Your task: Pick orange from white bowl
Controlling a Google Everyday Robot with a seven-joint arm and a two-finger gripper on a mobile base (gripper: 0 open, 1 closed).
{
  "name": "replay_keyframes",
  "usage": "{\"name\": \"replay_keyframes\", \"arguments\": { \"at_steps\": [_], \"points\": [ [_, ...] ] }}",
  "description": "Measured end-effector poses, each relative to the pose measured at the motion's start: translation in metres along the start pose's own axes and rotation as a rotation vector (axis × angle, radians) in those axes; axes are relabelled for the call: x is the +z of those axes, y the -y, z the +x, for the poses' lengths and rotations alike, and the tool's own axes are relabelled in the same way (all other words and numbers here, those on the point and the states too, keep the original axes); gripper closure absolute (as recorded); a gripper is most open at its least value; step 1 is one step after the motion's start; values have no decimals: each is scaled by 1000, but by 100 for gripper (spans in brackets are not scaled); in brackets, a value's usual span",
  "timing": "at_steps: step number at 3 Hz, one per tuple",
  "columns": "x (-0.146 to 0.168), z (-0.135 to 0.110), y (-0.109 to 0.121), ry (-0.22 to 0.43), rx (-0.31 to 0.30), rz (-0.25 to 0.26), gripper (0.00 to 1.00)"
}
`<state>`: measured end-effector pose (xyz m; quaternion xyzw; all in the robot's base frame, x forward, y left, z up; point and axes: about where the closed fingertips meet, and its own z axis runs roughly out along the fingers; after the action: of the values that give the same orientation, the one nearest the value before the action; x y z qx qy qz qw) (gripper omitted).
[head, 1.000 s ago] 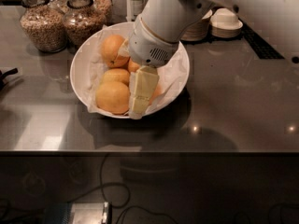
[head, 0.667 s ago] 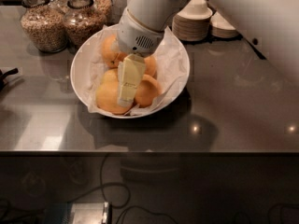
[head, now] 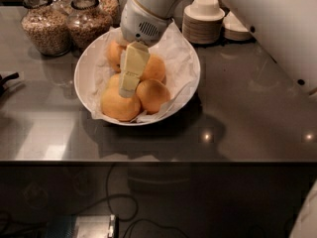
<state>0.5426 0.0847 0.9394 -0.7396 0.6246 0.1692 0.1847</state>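
Orange [head: 153, 95], round with a faint crease on its peel, lies at the front right of a pile of five in the white bowl [head: 84, 86]. The bowl is wide and shallow, lined with crinkled white paper [head: 181, 66], and sits on a dark grey counter [head: 247, 113]. The four other oranges [head: 120, 104] press close around this orange. A white robot arm [head: 148, 14] reaches down from the top of the view. Its cream-coloured gripper [head: 128, 88] points into the middle of the pile, just left of the orange. It is open and holding nothing. Behind the bowl to the left stand several glass jars [head: 47, 26] of grain. Behind to the right is a stack of plates [head: 203, 31] topped by a small upturned bowl [head: 204, 6].
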Motion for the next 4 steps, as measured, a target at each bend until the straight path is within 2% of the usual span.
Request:
{"name": "replay_keyframes", "arguments": {
  "at_steps": [2, 3, 4],
  "points": [
    [-78, -15, 42, -34, -18, 159, 0],
    [-87, -21, 48, -13, -22, 191, 0],
    [-77, -11, 53, -11, 10, 210, 0]
  ]
}}
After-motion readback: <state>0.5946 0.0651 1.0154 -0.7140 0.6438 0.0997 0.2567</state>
